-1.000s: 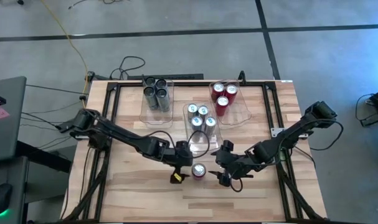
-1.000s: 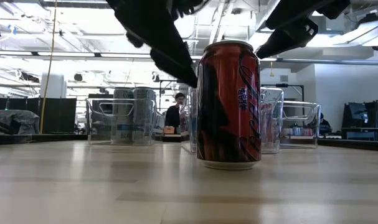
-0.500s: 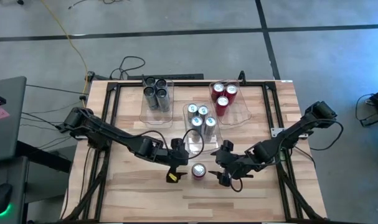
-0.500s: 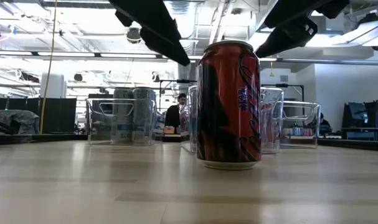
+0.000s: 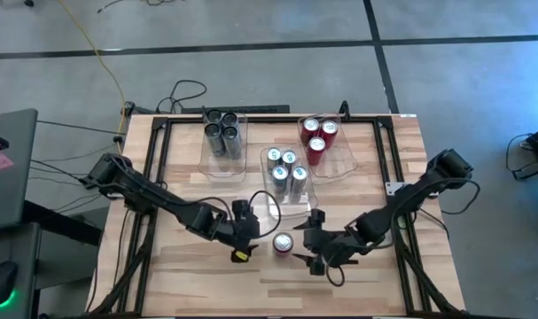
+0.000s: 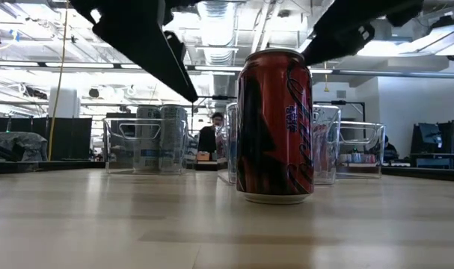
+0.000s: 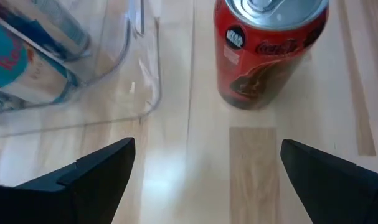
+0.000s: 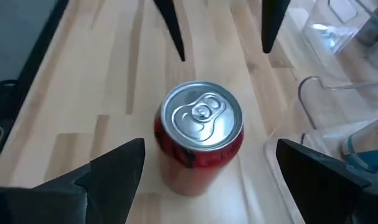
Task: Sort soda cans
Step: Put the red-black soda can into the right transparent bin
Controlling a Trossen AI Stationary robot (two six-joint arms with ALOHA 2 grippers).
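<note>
The red can (image 5: 283, 244) stands upright and alone on the table (image 5: 198, 275), in front of the three clear bins (image 5: 291, 206) that hold the cans already sorted: dark grey ones (image 5: 222, 133) in the far left bin, silver-blue ones (image 5: 285, 170) in the middle one, red ones (image 5: 317, 137) in the far right one. You have the left gripper (image 5: 242, 232) just beside it on one side, fingers spread wide with nothing between them. The right gripper (image 5: 312, 251) sits on the other side, likewise spread and empty, and from its wrist view the can (image 8: 198, 138) lies squarely ahead between its fingers.

Handling, as a judgement: a thin-walled metal cylinder, smooth and likely slippery on the printed side. Whether it is full cannot be told (the tab looks unopened in the right wrist view, so assume some weight). It is rigid enough for a firm pinch but will dent if you over-squeeze.

Take hold across the body at about mid-height, fingers on opposite sides. Avoid the rim and the tapered shoulder, where the pads would slide off. It would belong with the other red cans in the far right bin.
</note>
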